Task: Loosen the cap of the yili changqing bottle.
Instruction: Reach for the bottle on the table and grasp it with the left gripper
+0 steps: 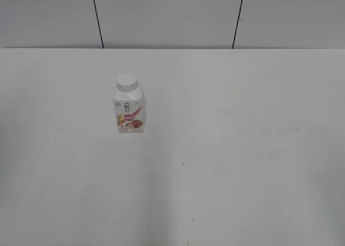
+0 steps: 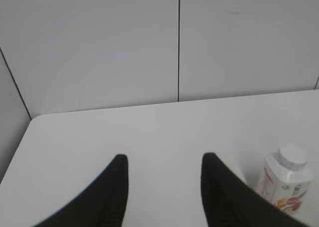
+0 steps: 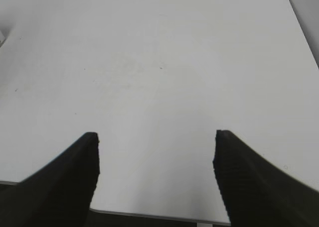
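The yili changqing bottle point(image 1: 129, 110) stands upright on the white table, left of centre in the exterior view, its pink-red fruit label facing the camera. Its white cap point(image 1: 127, 82) sits on the neck. In the left wrist view the bottle point(image 2: 283, 184) shows at the lower right, cap point(image 2: 292, 157) on top, just right of my left gripper point(image 2: 165, 160). That gripper is open with nothing between its black fingers. My right gripper point(image 3: 156, 137) is open wider, over bare table near the front edge, holding nothing. Neither arm appears in the exterior view.
The white table point(image 1: 226, 165) ends at a grey panelled wall point(image 1: 172, 16) behind. The table's rounded far-left corner point(image 2: 37, 118) shows in the left wrist view, and its front edge point(image 3: 149, 216) runs below my right gripper.
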